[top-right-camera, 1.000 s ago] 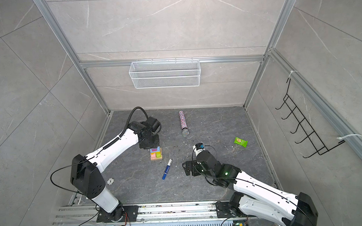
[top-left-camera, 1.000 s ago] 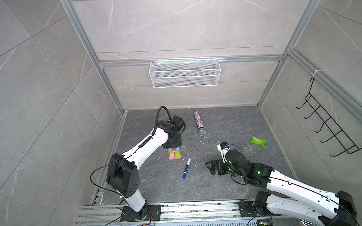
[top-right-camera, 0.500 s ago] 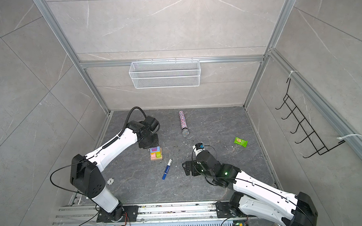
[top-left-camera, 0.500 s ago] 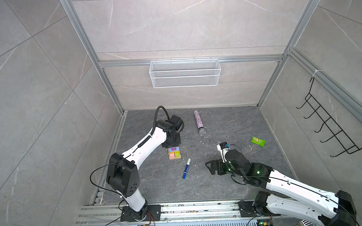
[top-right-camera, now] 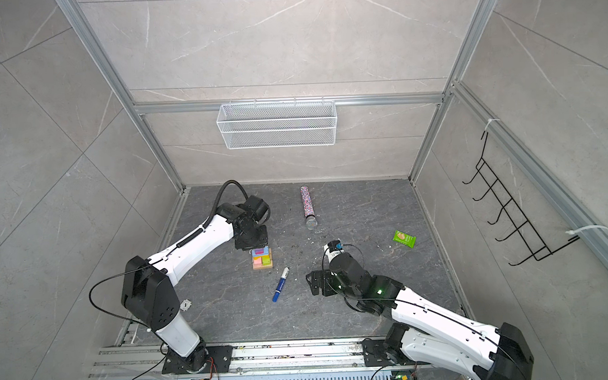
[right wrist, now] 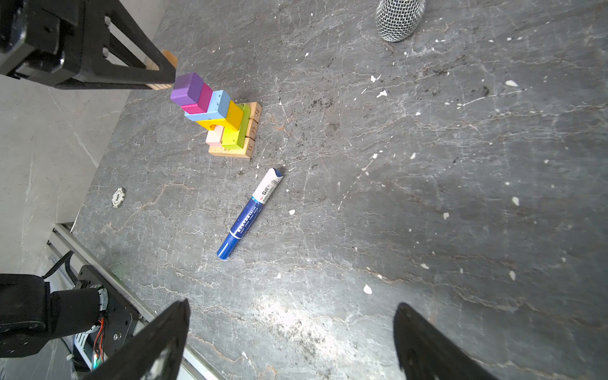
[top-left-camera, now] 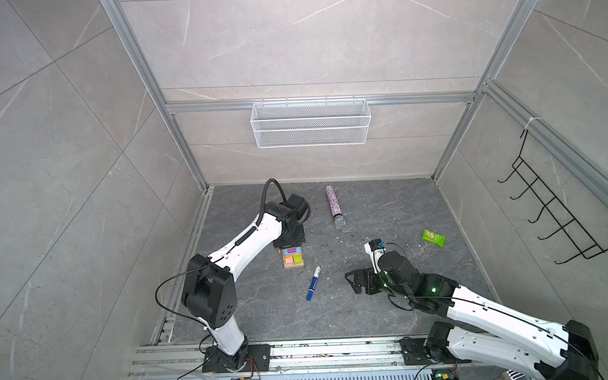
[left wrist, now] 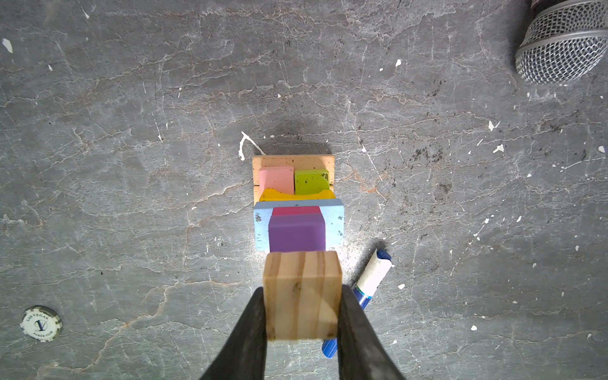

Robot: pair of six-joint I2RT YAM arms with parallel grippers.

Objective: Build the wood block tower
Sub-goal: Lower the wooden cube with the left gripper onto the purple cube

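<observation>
Barely anything has shifted over the last second: the left gripper (left wrist: 302, 292) still clamps the tan cube (left wrist: 301, 296) between its fingers (left wrist: 250, 329) right over the purple block (left wrist: 296, 232) crowning the tower (right wrist: 227, 118) on the worktop (right wrist: 427, 197), so capping remains undone, while the right gripper (right wrist: 291, 304) fingers (right wrist: 158, 345) hang wide, empty.

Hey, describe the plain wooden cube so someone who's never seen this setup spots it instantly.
On the grey floor, beside the blue marker, stands a colourful block tower. At its purple top block, the left tool grips the cube: bare grainy wood among painted pieces, chunkier than the flat tan base bars.
</observation>
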